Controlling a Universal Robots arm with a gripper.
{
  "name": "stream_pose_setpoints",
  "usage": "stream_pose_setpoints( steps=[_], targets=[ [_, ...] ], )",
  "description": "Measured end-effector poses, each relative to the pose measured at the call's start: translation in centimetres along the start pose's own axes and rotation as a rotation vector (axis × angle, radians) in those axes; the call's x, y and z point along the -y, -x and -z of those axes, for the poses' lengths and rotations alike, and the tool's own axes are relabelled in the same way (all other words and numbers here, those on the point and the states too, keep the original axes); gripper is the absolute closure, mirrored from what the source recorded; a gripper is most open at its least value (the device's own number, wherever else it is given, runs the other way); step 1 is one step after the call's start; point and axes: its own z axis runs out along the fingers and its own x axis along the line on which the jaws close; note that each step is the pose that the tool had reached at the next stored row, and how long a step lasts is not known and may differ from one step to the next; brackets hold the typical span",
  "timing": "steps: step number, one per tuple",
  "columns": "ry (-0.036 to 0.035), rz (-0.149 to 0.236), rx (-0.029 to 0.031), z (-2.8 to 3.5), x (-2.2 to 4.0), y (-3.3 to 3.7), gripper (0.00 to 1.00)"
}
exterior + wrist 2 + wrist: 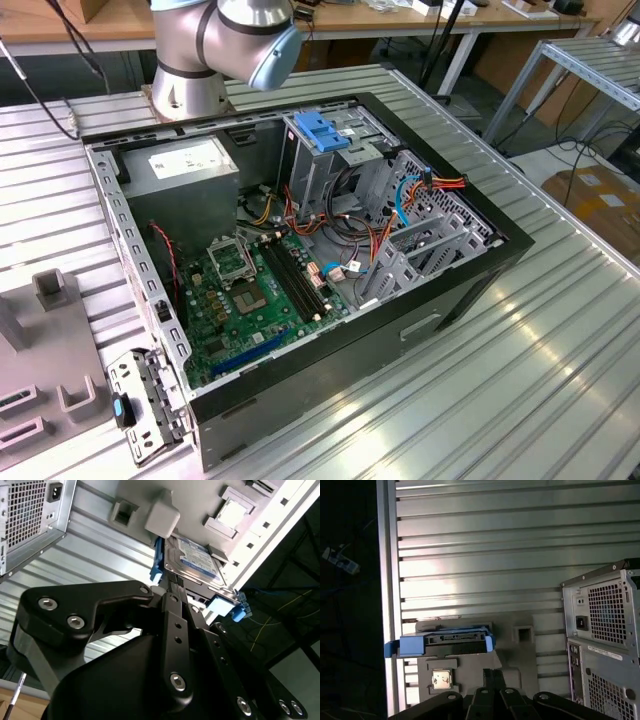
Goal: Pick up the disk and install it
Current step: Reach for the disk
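Observation:
The disk (196, 559), dark metal with a white and blue label and blue side rails, stands over a grey fixture plate (165, 516) near the table edge. In the first wrist view the disk (442, 643) shows end-on, blue rails at both ends. My gripper (492, 674) points at the disk's end near one rail, with a strip of grey fixture plate (470, 665) showing between them. In the second wrist view my gripper (170, 582) overlaps the disk's near edge. Contact cannot be made out.
An open computer case (470, 290) lies on the ribbed metal table (560, 380), holding a green motherboard (250, 290), a grey power supply box (185, 165) and a silver drive cage with a blue cap (322, 130). The arm's base (190, 90) stands behind it. A processor chip (441, 679) sits in the fixture.

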Motion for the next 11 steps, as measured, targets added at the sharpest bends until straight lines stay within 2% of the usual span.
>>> stream_pose_setpoints(
  steps=[3,5,11],
  targets=[
    [0.0004,0.0,0.0001,-0.03,0.1,-1.46,0.89],
    [0.0004,0.0,-0.0002,-0.05,0.17,-2.7,0.89],
    [0.001,0.0,-0.0007,-0.11,0.31,-5.45,0.89]
  ],
)
